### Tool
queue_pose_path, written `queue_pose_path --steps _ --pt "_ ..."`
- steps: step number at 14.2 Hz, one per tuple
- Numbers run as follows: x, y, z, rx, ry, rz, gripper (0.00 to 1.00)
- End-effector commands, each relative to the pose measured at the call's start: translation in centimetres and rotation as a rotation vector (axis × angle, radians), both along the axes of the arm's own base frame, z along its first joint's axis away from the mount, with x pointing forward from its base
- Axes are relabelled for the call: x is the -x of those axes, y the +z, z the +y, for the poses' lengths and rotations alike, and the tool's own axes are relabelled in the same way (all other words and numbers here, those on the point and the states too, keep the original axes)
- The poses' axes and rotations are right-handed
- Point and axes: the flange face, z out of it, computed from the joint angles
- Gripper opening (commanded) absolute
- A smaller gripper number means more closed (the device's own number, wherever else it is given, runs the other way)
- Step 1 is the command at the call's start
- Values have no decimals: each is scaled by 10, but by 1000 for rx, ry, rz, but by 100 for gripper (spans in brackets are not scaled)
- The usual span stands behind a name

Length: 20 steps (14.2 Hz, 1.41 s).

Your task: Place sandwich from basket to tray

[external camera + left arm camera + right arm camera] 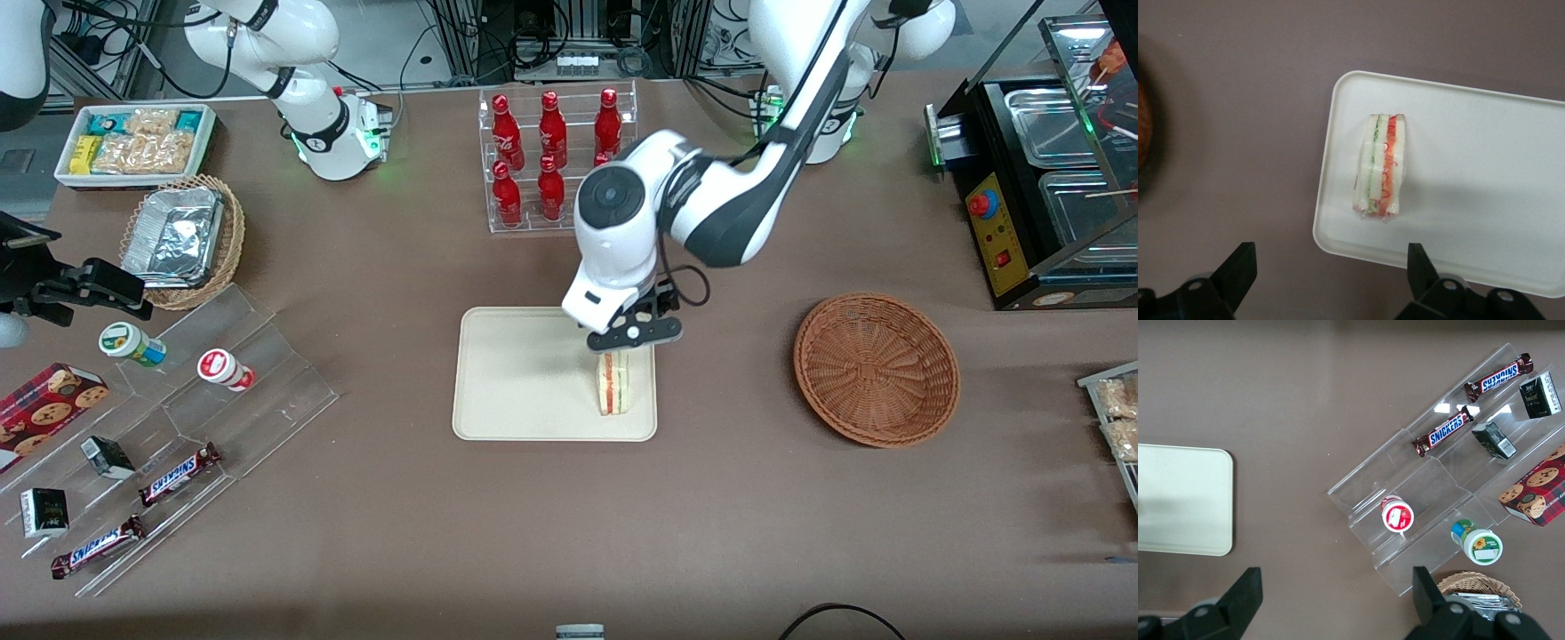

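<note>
The sandwich (613,384) (1381,167) stands on its edge on the cream tray (524,382) (1485,200), close to the tray side that faces the basket. My gripper (629,340) (1328,261) hangs open well above the sandwich, with nothing between its fingers and no contact with it. The reddish-brown wicker basket (876,369) (1143,127) sits empty beside the tray, toward the working arm's end of the table.
A clear rack of red bottles (556,156) stands farther from the front camera than the tray. Toward the parked arm's end lie a stepped acrylic shelf (204,400) with snacks, a pale basket of foil containers (182,240) and a white snack box (133,142). A black machine (1031,187) stands at the working arm's end.
</note>
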Motion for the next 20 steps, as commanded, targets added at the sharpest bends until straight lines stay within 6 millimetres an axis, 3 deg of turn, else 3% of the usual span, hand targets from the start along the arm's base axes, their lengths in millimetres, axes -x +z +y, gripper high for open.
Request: queue_pose_path --steps 1,3,6,8,14,17,20 --pt "10 71 38 -29 56 -21 100" --pt "9 118 81 -44 104 -16 100" --pt "2 164 130 -21 179 -56 100" --pt "-1 178 157 -29 192 -50 100" --pt "-3 239 290 -15 140 -17 100" --pt "-1 255 354 48 82 20 100" --pt "6 263 394 68 16 49 100"
